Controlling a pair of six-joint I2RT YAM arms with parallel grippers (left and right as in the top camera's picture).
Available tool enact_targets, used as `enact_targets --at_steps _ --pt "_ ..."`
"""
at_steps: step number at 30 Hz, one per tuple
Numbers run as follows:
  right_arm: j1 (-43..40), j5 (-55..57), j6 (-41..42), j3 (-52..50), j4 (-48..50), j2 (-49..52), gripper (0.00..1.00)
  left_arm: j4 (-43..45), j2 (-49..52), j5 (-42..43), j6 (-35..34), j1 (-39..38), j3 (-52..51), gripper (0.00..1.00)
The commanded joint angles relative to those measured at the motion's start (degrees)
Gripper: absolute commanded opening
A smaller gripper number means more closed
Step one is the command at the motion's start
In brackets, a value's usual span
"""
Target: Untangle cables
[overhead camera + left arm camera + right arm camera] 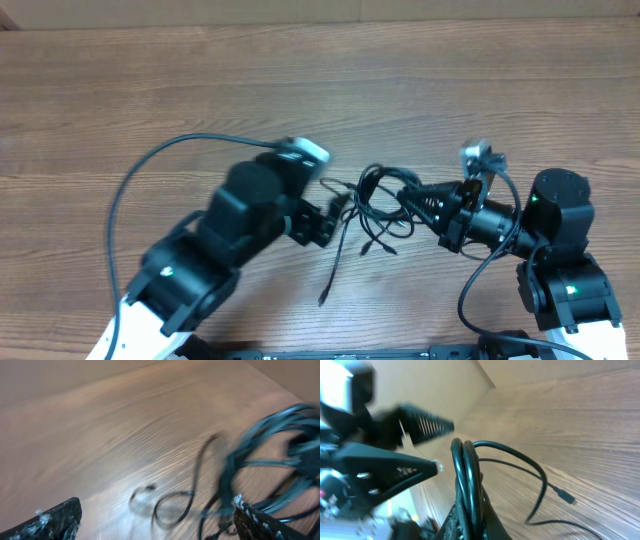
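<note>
The cables (372, 205) hang tangled above the tabletop (200, 80), between the two arms. The right fingers (428, 200) are clamped on the tangle's right side. The left fingers (55, 521) stand wide apart, gripping nothing.

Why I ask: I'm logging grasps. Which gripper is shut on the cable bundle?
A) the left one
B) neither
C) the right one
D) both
C: the right wrist view shows the cables bunched and pinched in the shut right gripper, while the left gripper has its fingers spread wide, clamping nothing.
</note>
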Motion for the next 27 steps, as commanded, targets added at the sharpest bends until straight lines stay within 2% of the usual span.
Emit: enact_targets --at_steps 1,7,8,9,11,13,15,16,18,20,21,22,23,26,27 --pt "-0.13 -0.13 12.15 1.14 3.65 -0.42 0.04 -1.05 -2.16 5.97 -11.41 5.44 1.31 0.95" --pt "-0.13 -2.45 12.72 1.14 5.27 -0.42 0.04 -1.14 -0.42 19.3 -11.39 6.21 1.29 0.8" --pt "-0.13 -2.43 12.94 1.14 5.64 -0.42 0.04 -0.92 -0.15 20.94 -11.41 6.21 1.29 0.75" --pt "-0.13 -2.43 13.14 1.14 6.38 -0.42 0.04 -0.37 0.35 25.62 -11.43 6.21 1.29 0.65" --pt "-0.13 -2.43 13.11 1.14 7.32 -0.42 0.04 0.07 0.66 31.12 -12.76 6.21 1.29 0.56" --pt "-0.13 -1.99 13.09 1.14 7.67 -0.42 0.04 0.83 0.66 36.65 -17.16 6.21 1.29 0.56" --pt "-0.13 -1.99 13.09 1.14 7.74 -0.37 0.04 1.75 0.66 40.17 -20.48 6.21 1.29 0.64" --pt "-0.13 -1.99 13.11 1.14 8.04 -0.35 0.04 1.97 0.66 40.35 -21.2 6.21 1.29 0.77" --pt "-0.13 -2.01 13.16 1.14 8.52 -0.35 0.04 2.23 0.66 40.33 -23.17 6.21 1.29 0.95" --pt "-0.13 -2.01 14.67 1.14 9.44 -0.35 0.04 2.6 0.66 40.33 -24.61 6.21 1.29 0.98" --pt "-0.13 -2.01 15.43 1.14 10.19 -0.35 0.04 2.8 0.68 39.82 -25.97 6.21 1.29 0.95" --pt "-0.13 -2.01 15.69 1.14 10.36 -0.35 0.04 2.75 1.03 38.05 -29.07 6.19 1.27 0.84" --pt "-0.13 -2.01 15.89 1.14 10.38 -0.35 0.04 3.02 1.99 36.57 -33.31 6.16 1.27 0.82" --pt "-0.13 -2.01 15.87 1.14 11.04 -0.35 0.04 6.29 4.52 36.26 -37.81 6.16 1.27 0.68" --pt "-0.13 -2.01 15.87 1.14 11.1 -0.35 0.04 7.37 5.33 36.13 -37.99 6.16 1.27 0.6"
